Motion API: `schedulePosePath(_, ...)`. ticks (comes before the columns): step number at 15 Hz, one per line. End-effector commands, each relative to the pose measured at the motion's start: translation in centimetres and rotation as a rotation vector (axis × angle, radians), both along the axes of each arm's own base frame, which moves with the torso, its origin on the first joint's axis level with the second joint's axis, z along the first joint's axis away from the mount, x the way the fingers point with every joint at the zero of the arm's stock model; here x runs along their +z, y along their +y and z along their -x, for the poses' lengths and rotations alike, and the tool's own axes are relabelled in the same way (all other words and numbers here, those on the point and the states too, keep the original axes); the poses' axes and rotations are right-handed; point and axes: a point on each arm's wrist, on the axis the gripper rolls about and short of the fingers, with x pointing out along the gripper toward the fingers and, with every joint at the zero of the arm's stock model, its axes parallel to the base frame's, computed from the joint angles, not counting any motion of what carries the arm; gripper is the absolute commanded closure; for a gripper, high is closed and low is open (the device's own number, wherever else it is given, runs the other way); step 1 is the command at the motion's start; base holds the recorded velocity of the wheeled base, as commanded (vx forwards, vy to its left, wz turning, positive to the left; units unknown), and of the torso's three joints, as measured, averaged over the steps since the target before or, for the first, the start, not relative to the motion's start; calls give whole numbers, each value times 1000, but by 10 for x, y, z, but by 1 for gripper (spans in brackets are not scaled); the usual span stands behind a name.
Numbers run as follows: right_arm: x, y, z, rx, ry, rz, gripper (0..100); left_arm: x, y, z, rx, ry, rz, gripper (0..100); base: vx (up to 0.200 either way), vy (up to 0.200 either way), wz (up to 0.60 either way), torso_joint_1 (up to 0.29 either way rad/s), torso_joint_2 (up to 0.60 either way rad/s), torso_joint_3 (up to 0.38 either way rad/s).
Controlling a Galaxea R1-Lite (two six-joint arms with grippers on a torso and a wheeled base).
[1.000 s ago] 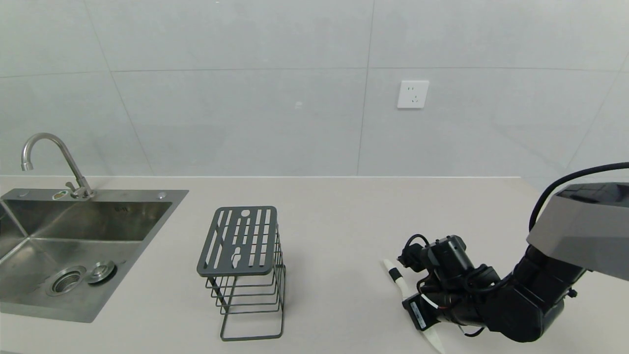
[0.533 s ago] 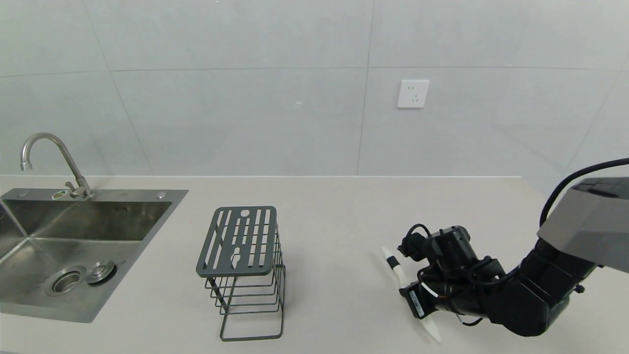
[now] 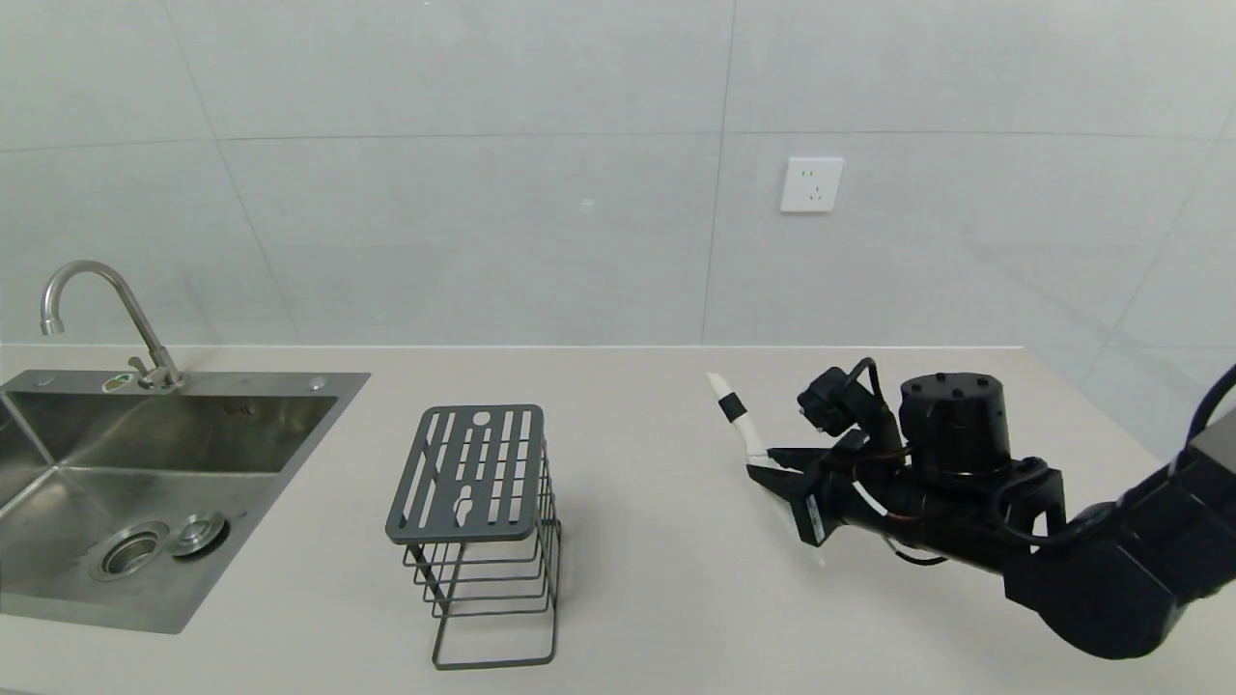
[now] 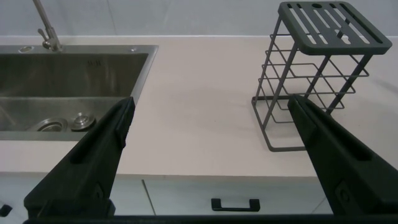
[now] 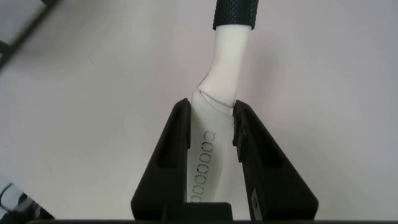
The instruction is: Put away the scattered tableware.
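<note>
The right hand (image 3: 772, 473) is clenched on the blade of a white knife (image 3: 739, 425), held above the desk (image 3: 657, 598) near its right end, handle slanting toward the back edge. The left hand (image 4: 211, 106) is released, fingers spread, by the front edge, facing the wire rack (image 3: 473, 483).

Countertop (image 3: 657, 405): sink (image 3: 174, 434) at left end, faucet (image 3: 145, 338) behind it; slotted wire rack (image 3: 463, 528) centre-front; knife (image 3: 744, 431) right of rack, above the surface.
</note>
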Motion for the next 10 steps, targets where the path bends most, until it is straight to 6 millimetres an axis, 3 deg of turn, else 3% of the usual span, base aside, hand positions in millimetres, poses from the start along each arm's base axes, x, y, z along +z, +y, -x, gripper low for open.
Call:
schedulePosePath(1,0,-5,5,59,-35,-10,100,0,0,0,0,1,0,0,0,0,0,0,0,0)
schedulePosePath(5,2,-13,9,347,-139,-30,100,0,0,0,-2,1,2,0,0,0,0,0,0,0)
schedulePosePath(10,7,-13,9,531,-210,-99,100,0,0,0,0,0,10,0,0,0,0,0,0,0)
